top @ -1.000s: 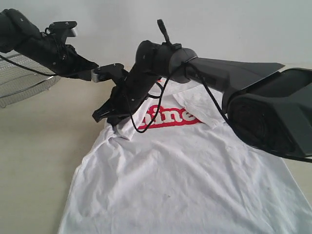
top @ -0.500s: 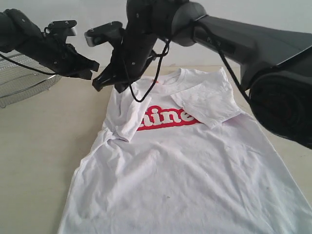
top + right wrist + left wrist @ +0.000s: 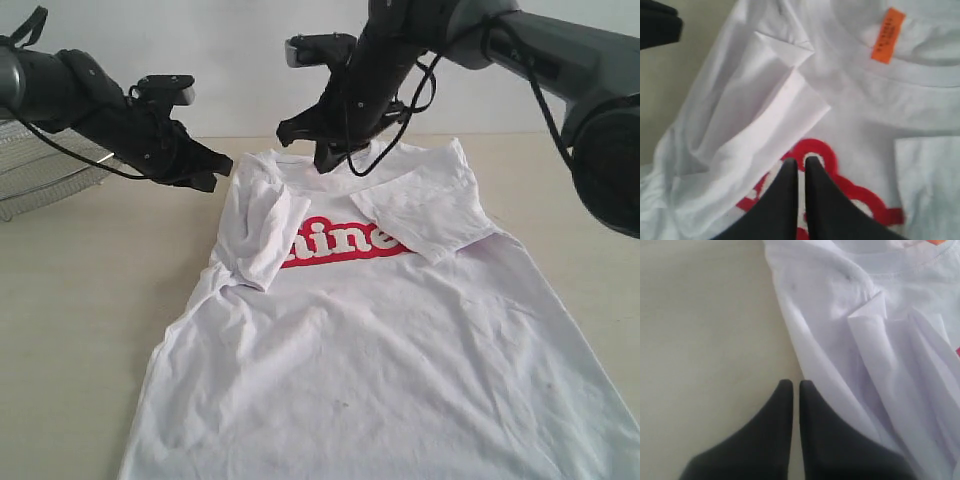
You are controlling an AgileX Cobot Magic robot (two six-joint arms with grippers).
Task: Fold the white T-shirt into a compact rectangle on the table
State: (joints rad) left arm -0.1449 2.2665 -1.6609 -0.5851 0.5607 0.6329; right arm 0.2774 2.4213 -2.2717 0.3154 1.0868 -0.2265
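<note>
My right gripper, jaws pressed together and empty, hangs over the collar end of the white T-shirt, which lies flat below with both sleeves folded in. My left gripper, equally closed on nothing, hovers just off its shoulder edge. Coming down closed, I judge I'd shove and bunch the loose sleeve fold instead of catching it. Around us spreads the pale table, with a wire basket beyond my left arm and a plain wall behind.

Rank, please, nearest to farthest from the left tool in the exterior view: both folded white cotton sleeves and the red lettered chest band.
1. Folded white sleeve, view's left.
2. Red lettered band, chest centre.
3. Other folded white sleeve, view's right.
</note>
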